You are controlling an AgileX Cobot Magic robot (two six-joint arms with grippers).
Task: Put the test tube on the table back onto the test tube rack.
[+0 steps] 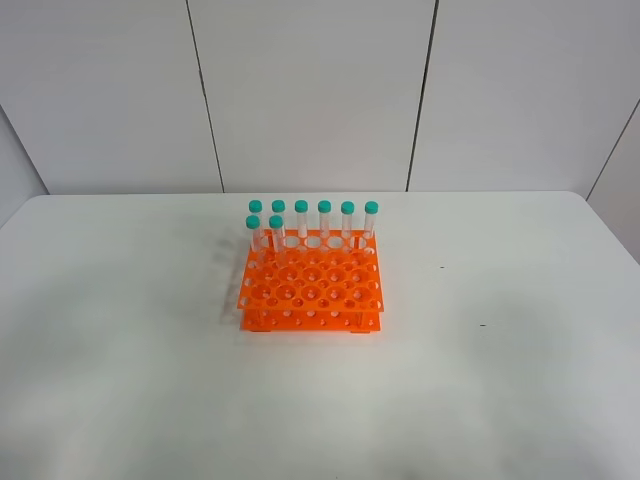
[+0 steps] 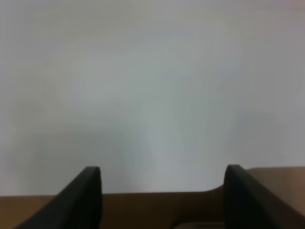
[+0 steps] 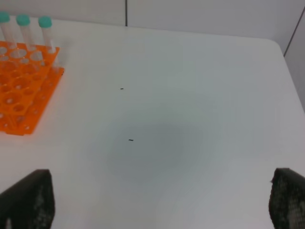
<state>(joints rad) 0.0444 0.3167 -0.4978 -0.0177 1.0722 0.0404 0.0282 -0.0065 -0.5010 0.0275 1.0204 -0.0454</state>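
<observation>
Eight teal-capped test tubes (image 1: 301, 222) stand upright in the orange test tube rack (image 1: 312, 285) at the middle of the white desk (image 1: 520, 360); none lies on the desk. The left fingers (image 2: 88, 195) and right fingers (image 3: 33, 198) are spread apart, empty, well away from the rack.

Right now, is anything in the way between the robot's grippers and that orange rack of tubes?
Nothing visible. Bare white table lies between the open right gripper and the test tube rack. The left gripper, also open, faces only bare table. All eight test tubes stand upright in the rack; none lies on the table.
</observation>
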